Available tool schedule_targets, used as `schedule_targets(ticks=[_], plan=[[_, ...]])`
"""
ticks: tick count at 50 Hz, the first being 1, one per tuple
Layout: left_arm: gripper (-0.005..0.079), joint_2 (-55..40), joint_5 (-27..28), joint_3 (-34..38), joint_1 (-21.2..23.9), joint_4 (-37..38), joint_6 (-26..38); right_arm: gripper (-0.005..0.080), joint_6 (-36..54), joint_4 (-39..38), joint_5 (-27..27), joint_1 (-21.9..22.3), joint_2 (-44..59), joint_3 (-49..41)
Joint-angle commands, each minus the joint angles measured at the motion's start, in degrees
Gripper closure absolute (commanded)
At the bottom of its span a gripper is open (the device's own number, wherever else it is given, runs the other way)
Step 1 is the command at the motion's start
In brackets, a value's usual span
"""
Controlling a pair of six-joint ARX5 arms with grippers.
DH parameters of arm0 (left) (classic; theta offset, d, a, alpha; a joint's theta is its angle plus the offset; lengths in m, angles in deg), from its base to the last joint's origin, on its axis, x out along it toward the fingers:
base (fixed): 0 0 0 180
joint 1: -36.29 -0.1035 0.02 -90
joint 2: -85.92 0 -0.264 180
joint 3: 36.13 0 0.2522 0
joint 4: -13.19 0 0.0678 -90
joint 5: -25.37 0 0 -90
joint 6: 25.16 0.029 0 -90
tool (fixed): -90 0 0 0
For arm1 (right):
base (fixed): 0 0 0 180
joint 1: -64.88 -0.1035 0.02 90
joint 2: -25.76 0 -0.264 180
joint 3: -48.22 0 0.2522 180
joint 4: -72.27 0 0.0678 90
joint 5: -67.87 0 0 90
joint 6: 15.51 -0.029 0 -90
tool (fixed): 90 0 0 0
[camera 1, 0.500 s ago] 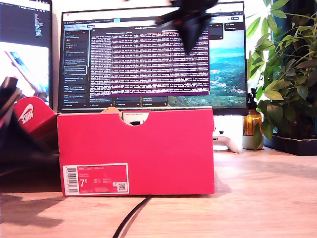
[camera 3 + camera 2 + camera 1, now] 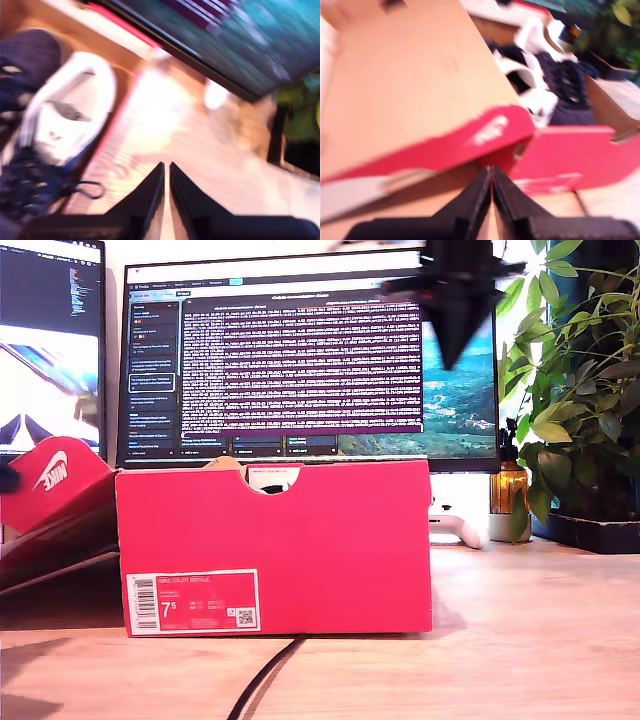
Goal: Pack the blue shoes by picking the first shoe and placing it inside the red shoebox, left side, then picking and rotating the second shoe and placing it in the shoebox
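My first gripper (image 2: 490, 170), clenched on nothing, hovered beside the red cardboard shoebox (image 2: 275, 545), near its opened lid (image 2: 410, 90). The navy suede shoes (image 2: 565, 80) lay inside the box. My second gripper (image 2: 166, 165), also clenched empty, hung over bare wooden tabletop (image 2: 200, 150) beside the box, with a monitor (image 2: 300, 350) behind.

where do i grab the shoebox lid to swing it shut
On the lid, I'd pinch the red swoosh lip toward its outer end, away from the red shoebox: a thin wall off the tan panel that jaws can straddle. Come from the exterior view's left, where the lid leans open. My first gripper is close, jaws shut; open first.
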Motion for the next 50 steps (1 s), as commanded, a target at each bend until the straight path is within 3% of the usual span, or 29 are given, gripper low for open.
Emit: schedule_targets(ticks=[1,14,35,42,50], plan=[[0.0763,1.9,-1.5,0.5,0.0,1.3,1.3,0.0765,-0.4,-0.7,0.2,0.5,-4.2,0.3],[0.0763,8.1,-3.0,0.5,-0.2,5.3,4.3,0.0765,-0.3,-4.9,0.2,6.4,-12.8,-10.0],[0.0763,16.9,-11.9,0.5,-0.7,14.4,6.8,0.0764,0.4,-22.4,0.8,15.5,-32.2,-36.3],[0.0763,21.7,-17.3,0.5,-1.2,16.9,6.8,0.0764,2.6,-25.3,6.9,18.7,-37.0,-42.9],[0.0763,23.0,-17.0,0.6,-2.8,18.0,6.8,0.0764,3.4,-24.7,12.8,20.5,-40.2,-45.8]])
